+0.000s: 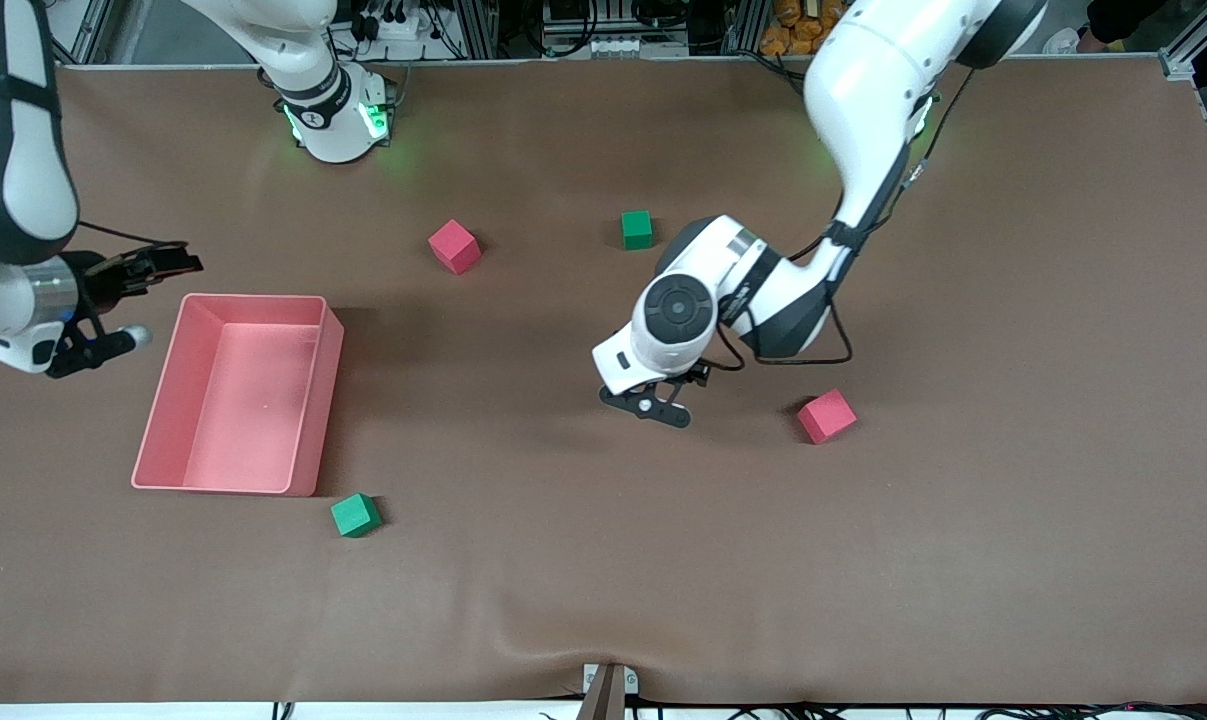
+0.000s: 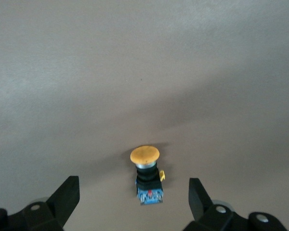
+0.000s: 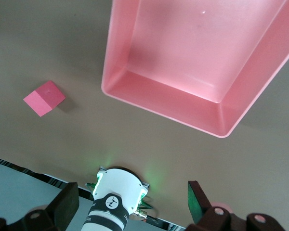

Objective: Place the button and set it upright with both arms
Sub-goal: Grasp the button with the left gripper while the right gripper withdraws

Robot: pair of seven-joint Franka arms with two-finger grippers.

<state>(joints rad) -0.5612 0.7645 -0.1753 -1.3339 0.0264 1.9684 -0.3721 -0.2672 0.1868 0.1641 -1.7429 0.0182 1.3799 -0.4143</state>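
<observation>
The button lies on its side on the brown table, its orange cap pointing away from the blue terminal end. It shows only in the left wrist view. My left gripper is open and well above the table, with its fingers not yet around the button. In the front view the left gripper is over the middle of the table and hides the button. My right gripper is open and empty, and moves through the air beside the pink bin at the right arm's end.
One pink cube and one green cube lie near the robots' bases. Another pink cube lies beside the left gripper. A green cube lies by the bin's near corner. The right wrist view shows the bin and a pink cube.
</observation>
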